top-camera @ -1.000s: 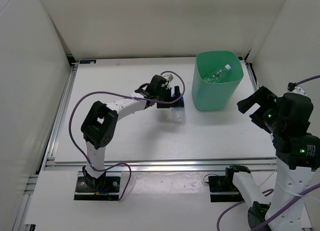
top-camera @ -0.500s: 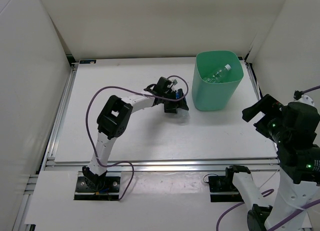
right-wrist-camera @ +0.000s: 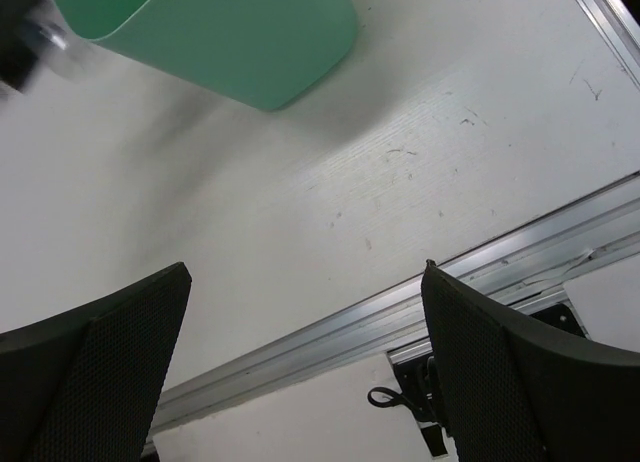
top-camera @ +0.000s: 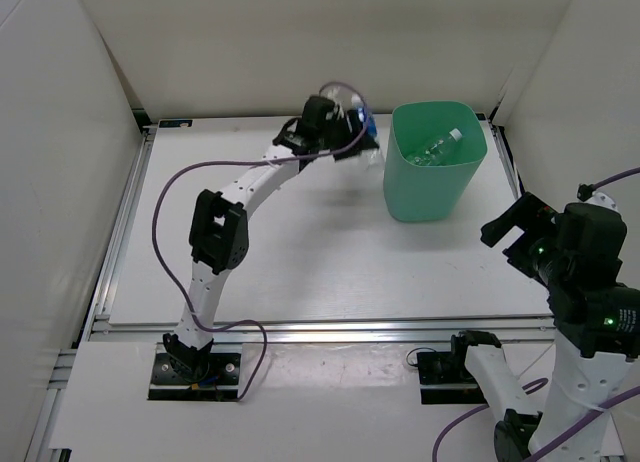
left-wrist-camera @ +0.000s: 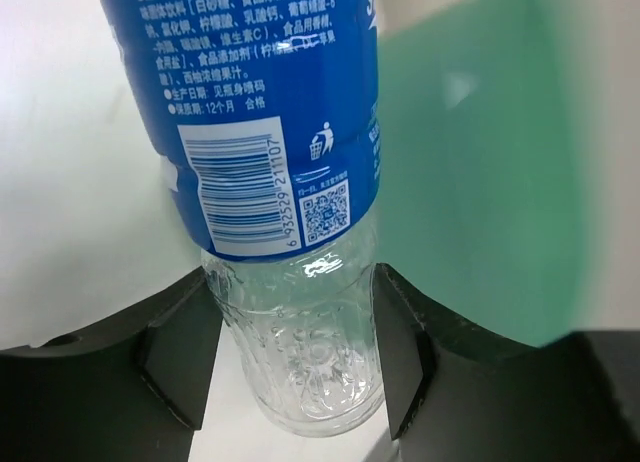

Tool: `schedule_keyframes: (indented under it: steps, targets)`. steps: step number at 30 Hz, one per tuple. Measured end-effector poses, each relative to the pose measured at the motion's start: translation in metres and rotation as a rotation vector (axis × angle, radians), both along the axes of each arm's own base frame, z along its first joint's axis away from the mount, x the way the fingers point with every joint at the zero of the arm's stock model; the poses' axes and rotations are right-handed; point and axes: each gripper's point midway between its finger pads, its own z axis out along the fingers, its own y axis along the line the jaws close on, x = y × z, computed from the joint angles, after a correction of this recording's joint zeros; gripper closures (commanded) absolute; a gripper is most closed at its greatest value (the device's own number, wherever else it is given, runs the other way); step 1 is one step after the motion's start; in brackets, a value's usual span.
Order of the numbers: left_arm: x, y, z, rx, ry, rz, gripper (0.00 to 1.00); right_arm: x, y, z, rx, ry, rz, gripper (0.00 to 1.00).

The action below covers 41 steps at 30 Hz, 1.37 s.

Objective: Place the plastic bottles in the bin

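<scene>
Blue-label bottle (left-wrist-camera: 285, 172) now up beside bin (top-camera: 430, 194)

The clear plastic bottle (left-wrist-camera: 300, 372) is glinting glossily; the mint plastic bin (top-camera: 430, 192) is looking smooth and matt

bin (top-camera: 437, 187): on the bench (top-camera: 280, 272), in its far right corner from my overhead view.
held bottle (top-camera: 367, 130): between the left hand's (top-camera: 350, 134) fingers, up off the bench, just left of the bin's rim. From the left wrist I see the bin behind it.
bottle in bin (top-camera: 438, 149): lying inside, toward the far wall.
right hand (top-camera: 508, 225): above the bench's right edge, nearer me than the bin. From its wrist the bin (right-wrist-camera: 220, 32) sits far left, well apart.
</scene>
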Motion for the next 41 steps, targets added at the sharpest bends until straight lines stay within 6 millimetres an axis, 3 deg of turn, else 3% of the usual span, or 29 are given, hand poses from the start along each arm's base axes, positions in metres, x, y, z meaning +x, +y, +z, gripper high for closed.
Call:
schedule_keyframes:
  steps: [3,6,8,10,13,15,17,19,21,25,28,31,35,39,41]
  targets:
    - [0.025,-0.008,0.116,-0.114,-0.259,0.043,0.49,0.001,0.001,-0.005,0.003,0.016,0.007,0.00]
    - [0.022,-0.010,0.228,-0.239,-0.513,0.065,0.45,0.004,0.001,-0.004,0.000,0.014,0.010,0.00]
    - [0.008,-0.016,0.277,-0.312,-0.642,0.061,0.42,0.005,0.001,-0.005,0.000,0.020,0.014,0.00]
    - [-0.005,-0.028,0.296,-0.353,-0.713,0.046,0.39,0.007,0.002,-0.006,-0.001,0.027,0.019,0.00]
    - [-0.017,-0.063,0.274,-0.336,-0.725,-0.002,0.30,0.010,0.001,-0.007,-0.009,0.038,0.026,0.00]
    - [-0.020,-0.089,0.234,-0.283,-0.689,-0.042,0.23,0.012,0.001,-0.007,-0.014,0.041,0.030,0.00]
    - [-0.025,-0.111,0.184,-0.206,-0.638,-0.087,0.00,0.012,0.001,-0.007,-0.018,0.044,0.033,0.00]
    - [-0.030,-0.125,0.135,-0.124,-0.588,-0.121,0.00,0.012,0.001,-0.008,-0.020,0.045,0.034,0.00]
    - [-0.030,-0.129,0.133,-0.096,-0.637,-0.111,0.00,0.013,0.001,-0.008,-0.021,0.045,0.034,0.00]
    - [-0.019,-0.115,0.138,-0.012,-0.690,-0.037,0.00,0.013,-0.001,-0.008,-0.024,0.045,0.028,0.00]
    - [-0.007,-0.093,0.150,0.059,-0.736,0.045,0.00,0.013,-0.003,-0.008,-0.029,0.048,0.016,0.00]
    - [-0.009,-0.051,0.158,0.158,-0.734,0.148,0.00,0.015,-0.003,-0.008,-0.030,0.061,0.019,0.00]
    - [-0.043,0.036,0.160,0.277,-0.692,0.281,0.00,0.024,0.006,-0.008,-0.007,0.084,0.072,0.00]
    - [-0.097,0.118,0.136,0.355,-0.641,0.347,0.00,0.032,0.015,-0.009,0.022,0.090,0.123,0.00]
    - [-0.124,0.147,0.120,0.381,-0.621,0.349,0.00,0.037,0.019,-0.010,0.032,0.076,0.142,0.00]
